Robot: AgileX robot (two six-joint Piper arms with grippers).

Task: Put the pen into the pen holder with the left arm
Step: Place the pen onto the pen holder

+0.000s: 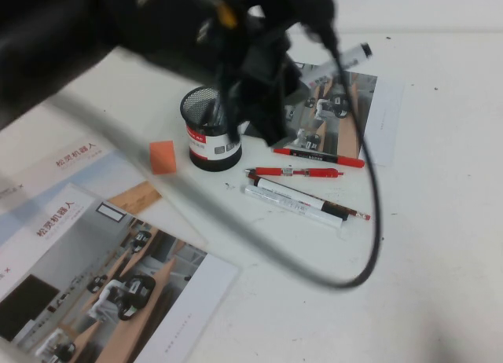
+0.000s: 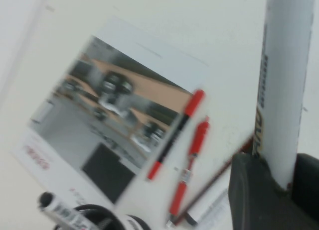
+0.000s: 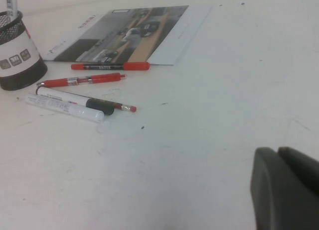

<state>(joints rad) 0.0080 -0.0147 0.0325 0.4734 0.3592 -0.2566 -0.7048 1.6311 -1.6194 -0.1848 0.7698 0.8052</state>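
The pen [image 2: 286,90], a thick white marker with black print down its barrel, is clamped between the dark fingers [image 2: 254,195] of the left gripper [image 2: 284,187], held up off the bench [image 1: 440,221] with its barrel running away from the wrist camera. In the high view the left gripper [image 1: 267,115] hangs just beside the pen holder [image 1: 211,131], on its right-hand side and slightly above its rim; the pen's black-and-white end [image 1: 354,55] pokes out beyond the arm, over a printed leaflet [image 1: 369,104]. The pen holder is a black mesh cup with a red-and-white band, standing upright, and a white marker with a black end stands in it. An orange block [image 1: 163,156] lies near it on the left. To the right of the holder lie two red pens [image 1: 318,156], a slimmer white pen with a black cap [image 1: 299,196] and a clear pen [image 1: 291,207], side by side. More leaflets [image 1: 94,253] cover the near left of the bench. The right gripper [image 3: 286,187] sits low over bare bench, well apart from the pens, its fingers pressed together.
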